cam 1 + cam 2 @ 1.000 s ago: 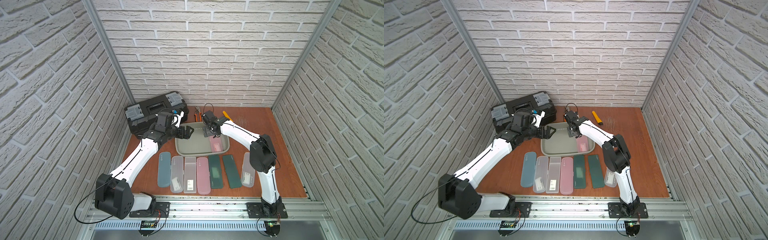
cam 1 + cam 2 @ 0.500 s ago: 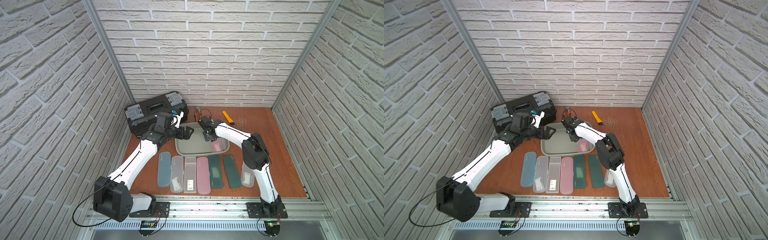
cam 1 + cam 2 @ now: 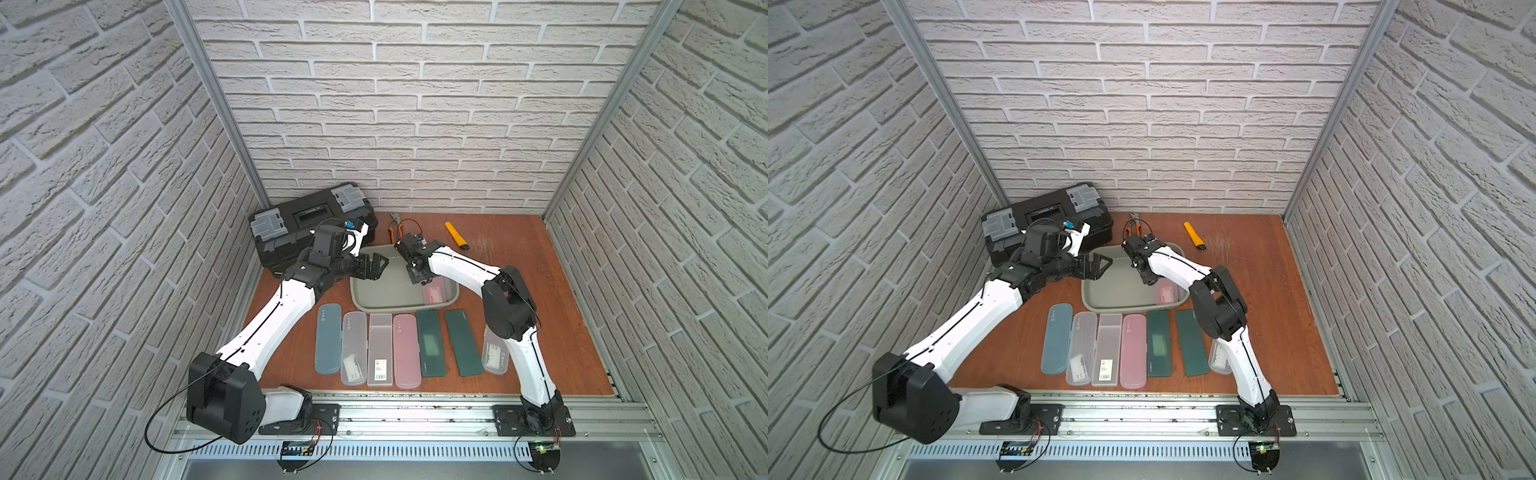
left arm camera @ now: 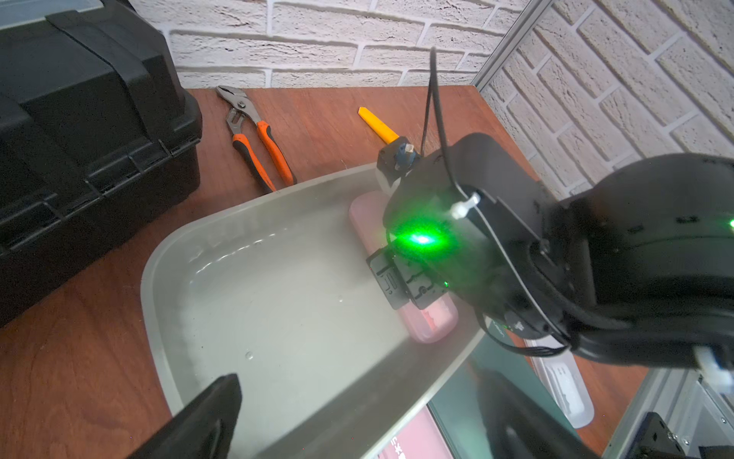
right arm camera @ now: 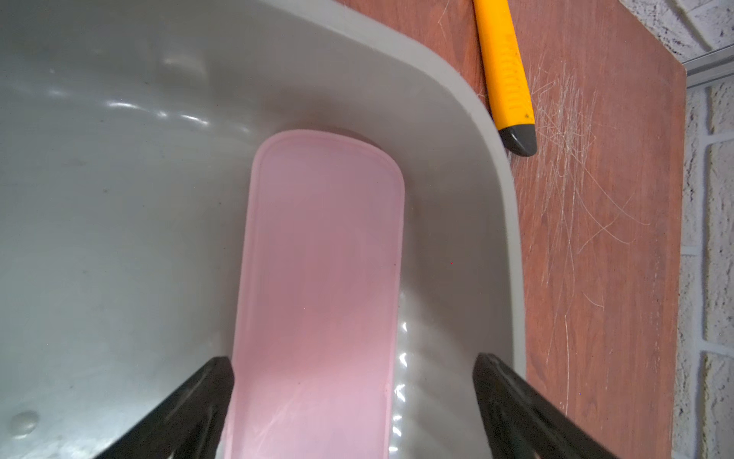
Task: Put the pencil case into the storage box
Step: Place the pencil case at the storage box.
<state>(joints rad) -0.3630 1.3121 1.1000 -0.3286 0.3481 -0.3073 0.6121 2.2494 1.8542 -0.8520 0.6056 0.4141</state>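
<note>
Eight pencil cases show in all. Seven lie side by side in one row on the wooden table (image 3: 519, 266), just in front of the storage box (image 3: 386, 309). In order they are one blue case (image 3: 328, 338), one plain clear case (image 3: 354, 347), one labelled clear case (image 3: 380, 349), one pink row case (image 3: 406, 350), one green case with a pale patch (image 3: 431, 343), one plain green case (image 3: 462, 348), and one half-hidden clear case (image 3: 495, 357) behind the right arm. The eighth, the pink pencil case (image 5: 317, 278), lies flat inside the storage box along the wall on the robot's right.

One black toolbox (image 3: 307, 220) stands at the back. One pair of orange-handled pliers (image 3: 394, 226) and one yellow utility knife (image 3: 456, 235) lie behind the box.

Both pincers are empty. The right gripper (image 5: 353, 359) hovers low over the pink pencil case, its jaws spread wide on either side of it. The left gripper (image 3: 380, 266) hangs above the box's left rim, jaws likewise apart.

One label is a white barcode sticker on the labelled clear case, its print too small to read. Small marks near several lids' far ends are illegible.
</note>
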